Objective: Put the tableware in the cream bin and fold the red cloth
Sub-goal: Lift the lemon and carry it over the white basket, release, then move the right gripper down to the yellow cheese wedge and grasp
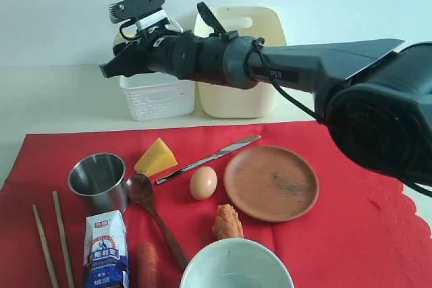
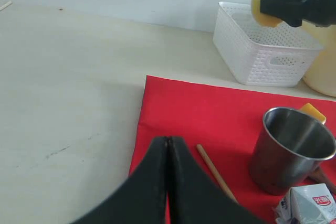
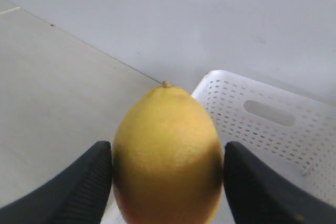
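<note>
**Lemon [image 3: 167, 156] held over basket [image 1: 156, 99]**

Exterior view: a red cloth [image 1: 351, 234] on the table [image 1: 61, 99] carries a shiny steel cup [image 1: 99, 180], two wooden chopsticks [image 1: 63, 237], a dark wooden spoon [image 1: 140, 189], a silver knife [image 1: 209, 159], a round brown plate [image 1: 271, 183] and a pale bowl [image 1: 236, 268]. Behind stand a smooth cream bin [image 1: 236, 102] and the white perforated basket.

Left wrist view: left jaws pressed together.

Right wrist view: right jaws clasp the dimpled lemon at the basket's rim.
</note>
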`<state>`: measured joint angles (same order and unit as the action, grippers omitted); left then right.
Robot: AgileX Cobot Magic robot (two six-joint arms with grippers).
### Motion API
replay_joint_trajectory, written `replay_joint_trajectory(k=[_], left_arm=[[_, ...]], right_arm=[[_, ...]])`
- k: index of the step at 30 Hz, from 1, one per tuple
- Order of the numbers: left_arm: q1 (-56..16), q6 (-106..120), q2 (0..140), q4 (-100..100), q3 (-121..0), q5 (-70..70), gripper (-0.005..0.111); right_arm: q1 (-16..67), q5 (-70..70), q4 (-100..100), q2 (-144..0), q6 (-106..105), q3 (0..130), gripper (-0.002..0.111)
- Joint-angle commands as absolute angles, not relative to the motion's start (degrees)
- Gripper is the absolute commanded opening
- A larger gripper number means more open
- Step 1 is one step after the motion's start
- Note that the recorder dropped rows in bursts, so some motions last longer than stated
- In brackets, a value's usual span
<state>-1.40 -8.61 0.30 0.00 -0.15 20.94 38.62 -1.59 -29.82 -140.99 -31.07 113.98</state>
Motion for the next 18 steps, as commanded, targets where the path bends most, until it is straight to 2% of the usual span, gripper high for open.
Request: replay_joint_trajectory(k=[1,3,6,13,18], left_arm=[[-1.29,-8.84,0.0,-0.5,0.0,20.5,0.0],[-1.29,-8.84,0.0,-0.5,0.0,20.5,0.0],[-1.29,-8.84,0.0,-0.5,0.0,20.5,0.0],[-1.29,-8.73,0.0,-0.5,0.0,20.49,0.0],[-1.29,-8.73,0.0,-0.5,0.0,20.49,0.0]], right_arm=[[38.65,-3.17,-29.68,-140.67,-31.6,114.81,0.069],[38.65,-3.09,-29.68,-140.67,-31.6,114.81,0.079],[38.65,-1.78,-29.68,-140.43,-31.39,114.81,0.08],[38.65,15.67,-30.05,-133.82,-29.78,114.81,0.07],[38.65,30.97,-29.11,-128.52,-29.9,114.81,0.069]])
